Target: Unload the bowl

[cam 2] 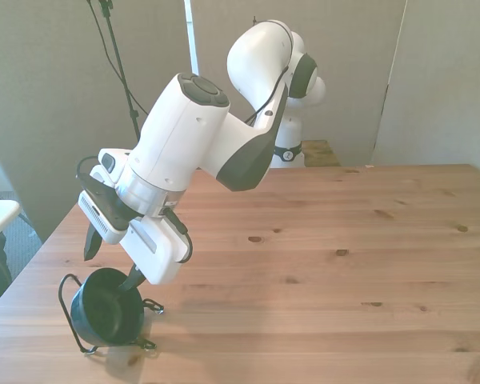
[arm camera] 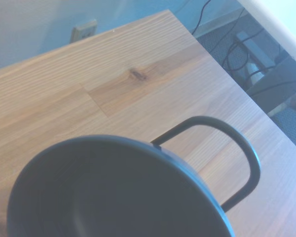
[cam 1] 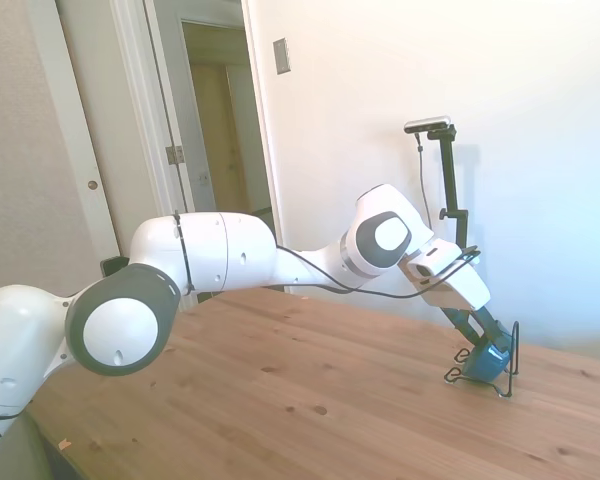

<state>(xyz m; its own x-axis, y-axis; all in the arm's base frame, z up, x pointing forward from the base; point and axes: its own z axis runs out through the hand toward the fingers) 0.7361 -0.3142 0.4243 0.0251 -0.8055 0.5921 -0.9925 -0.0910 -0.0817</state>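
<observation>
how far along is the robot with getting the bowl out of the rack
Done: the end effector has reached the bowl, open, with one finger at the rim. In hand: lining up a grasp; nothing is gripped yet. Left: closing on the bowl, lifting it from the black wire rack, where it sits tilted, and setting it on the table.

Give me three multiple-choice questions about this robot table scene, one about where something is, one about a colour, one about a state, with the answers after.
1. Where does the bowl sit?
A. In the black wire rack, near the table corner at the front view's left
B. Flat on the table's middle
C. On the floor

2. What colour is the bowl in the side view?
A. Red
B. Teal-blue
C. Yellow

3. How is the pincer?
A. Shut and far from the bowl
B. Lifting the bowl high above the table
C. Open, straddling the bowl's rim

Answers: 1 A, the wire loops stand around the tilted bowl there. 2 B, its glossy side shows teal-blue. 3 C, one finger reaches into the bowl and the other stands apart outside it.
</observation>
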